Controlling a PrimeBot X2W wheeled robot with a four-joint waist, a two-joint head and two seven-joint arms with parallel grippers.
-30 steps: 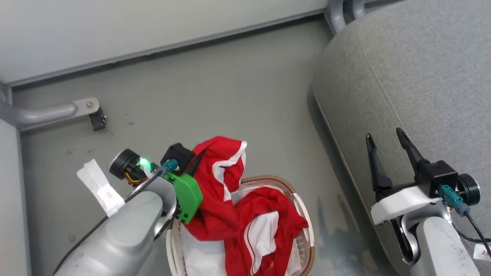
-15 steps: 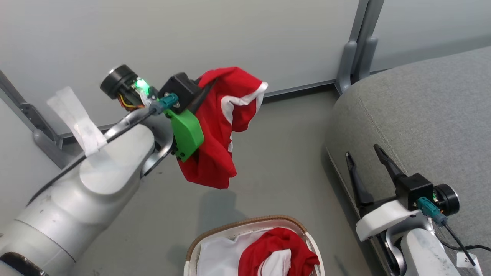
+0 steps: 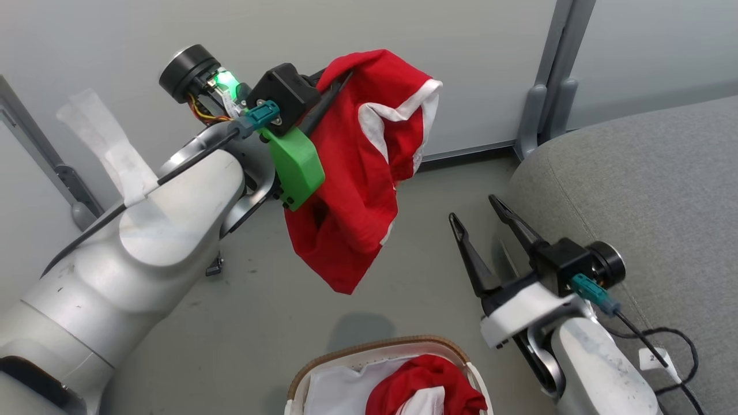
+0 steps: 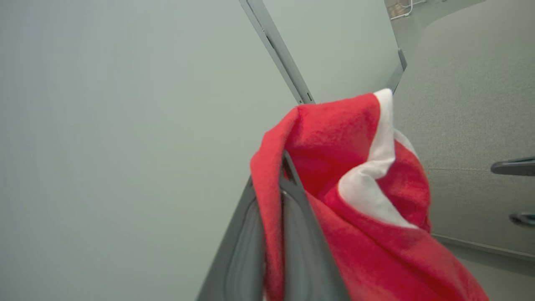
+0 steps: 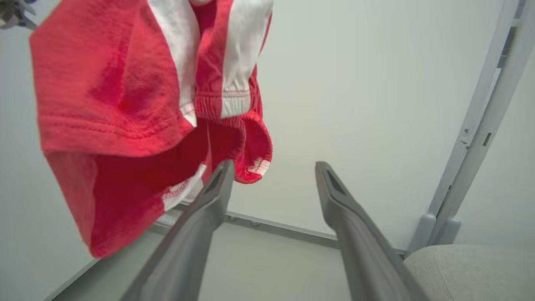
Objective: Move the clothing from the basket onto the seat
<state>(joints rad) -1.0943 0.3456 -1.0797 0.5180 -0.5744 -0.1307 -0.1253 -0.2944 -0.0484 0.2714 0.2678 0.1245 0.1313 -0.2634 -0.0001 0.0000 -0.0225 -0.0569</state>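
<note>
Left tool (image 3: pixel 341 79) clamps the clothing (image 3: pixel 351 196) hanging beneath it; right tool (image 3: pixel 473 208) stands apart.

I'm working in what looks like a lab test bay: pale partition panels (image 3: pixel 86 34), a metal post (image 3: pixel 556 63), bare floor (image 3: pixel 259 311), one sofa (image 3: pixel 646 184).

The clothing (image 3: pixel 351 173) is soft matt red cloth with white trim — the seat (image 3: pixel 651 173) coarse grey woven upholstery — the basket (image 3: pixel 375 344) rim brown weave, its liner (image 3: pixel 334 386) white cloth.
</note>
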